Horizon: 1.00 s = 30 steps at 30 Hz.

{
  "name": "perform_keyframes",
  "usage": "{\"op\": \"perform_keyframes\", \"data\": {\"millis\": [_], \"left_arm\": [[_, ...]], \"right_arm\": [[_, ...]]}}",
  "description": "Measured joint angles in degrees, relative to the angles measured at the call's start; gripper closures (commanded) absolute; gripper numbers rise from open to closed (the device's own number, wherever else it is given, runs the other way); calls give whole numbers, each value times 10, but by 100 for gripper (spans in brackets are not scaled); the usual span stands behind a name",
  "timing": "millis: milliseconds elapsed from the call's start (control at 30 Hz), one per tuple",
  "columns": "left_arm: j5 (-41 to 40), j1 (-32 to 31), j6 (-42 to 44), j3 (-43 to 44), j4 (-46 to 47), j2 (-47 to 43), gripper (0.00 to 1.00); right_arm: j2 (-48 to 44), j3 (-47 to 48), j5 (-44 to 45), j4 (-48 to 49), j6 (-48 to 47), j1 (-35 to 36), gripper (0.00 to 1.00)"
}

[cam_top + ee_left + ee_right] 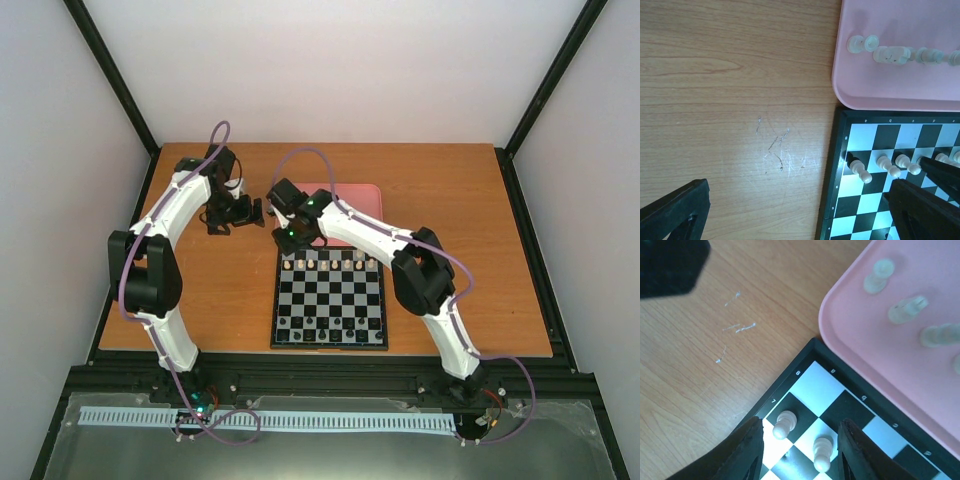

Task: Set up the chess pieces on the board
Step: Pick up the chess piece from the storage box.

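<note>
The chequered board lies mid-table. A row of cream pawns stands on its second far rank. My right gripper hovers open over the board's far left corner. In the right wrist view its jaws flank two cream pawns without touching them. Several cream pieces lie on the pink tray. My left gripper is open and empty over bare wood left of the board; in the left wrist view the cream pieces on the tray and the pawns show.
Black pieces stand on the board's near ranks. The pink tray sits just behind the board, partly under my right arm. The two grippers are close together at the board's far left corner. Bare wood lies left and right of the board.
</note>
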Motion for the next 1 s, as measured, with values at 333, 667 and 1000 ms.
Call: {"op": "perform_keyframes", "data": {"millis": [333,667,1000], "left_arm": [[0,0,0,0,-1,0,0],[0,0,0,0,-3,0,0],[-1,0,0,0,-4,0,0]], "right_arm": [[-52,-1,45,-21,14,-61,53],[-50,-22,51,-47,9,-196,53],[5,-22,35,-54,-8,-192,52]]}}
